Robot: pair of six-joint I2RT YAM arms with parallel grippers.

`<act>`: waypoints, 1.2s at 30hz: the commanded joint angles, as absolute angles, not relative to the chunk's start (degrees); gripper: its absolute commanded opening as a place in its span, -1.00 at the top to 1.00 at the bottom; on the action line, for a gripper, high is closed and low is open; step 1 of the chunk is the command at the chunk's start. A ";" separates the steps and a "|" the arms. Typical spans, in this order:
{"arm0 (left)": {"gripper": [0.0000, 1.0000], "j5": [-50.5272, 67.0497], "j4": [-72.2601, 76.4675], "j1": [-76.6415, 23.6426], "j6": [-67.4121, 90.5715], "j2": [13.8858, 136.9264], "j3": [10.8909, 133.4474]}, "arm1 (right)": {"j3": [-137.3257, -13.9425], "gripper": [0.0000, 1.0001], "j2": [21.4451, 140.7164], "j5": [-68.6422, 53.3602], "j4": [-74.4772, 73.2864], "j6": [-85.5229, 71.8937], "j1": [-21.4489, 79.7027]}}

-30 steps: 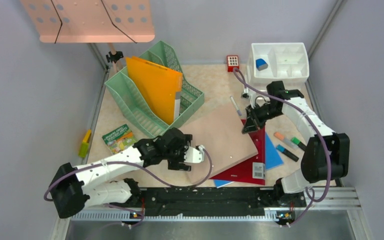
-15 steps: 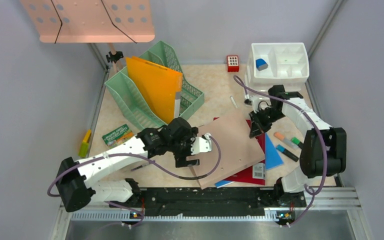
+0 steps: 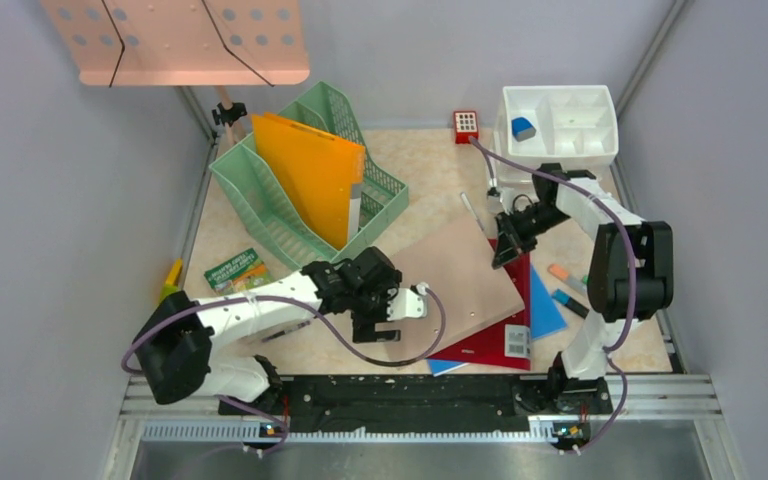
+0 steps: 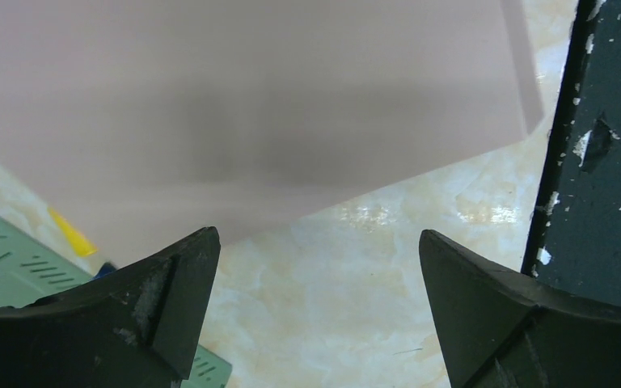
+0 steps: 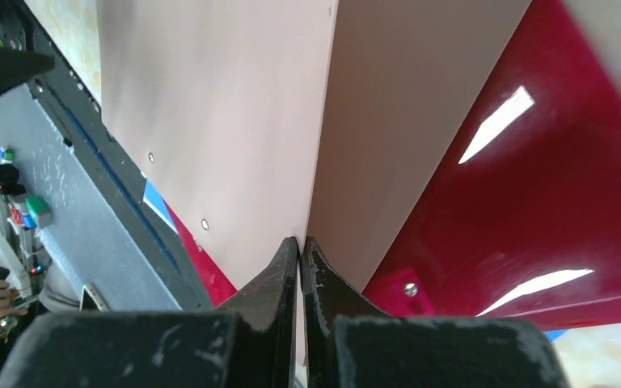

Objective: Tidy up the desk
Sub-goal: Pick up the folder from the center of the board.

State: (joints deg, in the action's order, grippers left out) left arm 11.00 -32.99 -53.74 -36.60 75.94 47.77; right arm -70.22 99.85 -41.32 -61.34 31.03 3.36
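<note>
A beige-pink folder lies tilted over a dark red folder on the marble desk. My right gripper is shut on the beige folder's far right edge; in the right wrist view the gripper pinches that edge, with the red folder beneath. My left gripper is open and empty at the folder's near left corner. In the left wrist view the gripper is over bare desk, and the folder hangs just ahead.
A green file rack holds an orange folder. A white organizer, a red calculator and a white pen lie behind. A blue folder, markers, a green booklet and the front rail are nearby.
The beige folder has turned and its right edge has lowered in my right gripper. My left gripper has moved right, to the folder's near left corner.
</note>
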 commanded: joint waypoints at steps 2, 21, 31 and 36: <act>-0.98 16.20 -32.60 -53.99 -36.00 78.33 50.31 | -78.47 1.00 104.22 -41.44 -64.71 35.94 3.46; -0.98 18.73 -19.15 -38.92 -9.11 92.13 67.75 | -83.20 1.00 106.76 -30.27 -74.85 49.34 3.26; -0.97 22.35 -19.25 -38.58 -5.88 105.07 76.04 | -82.75 0.93 108.10 -31.58 -68.99 44.09 3.18; -0.96 23.33 -18.91 -38.58 -5.50 106.35 76.31 | -81.83 0.44 106.12 -32.25 -64.30 38.34 2.93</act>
State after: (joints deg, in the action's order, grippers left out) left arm 20.93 -20.58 -38.52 -7.03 106.59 74.08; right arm -81.49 108.66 -32.51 -70.17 41.93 3.25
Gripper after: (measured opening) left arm 0.983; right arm 0.172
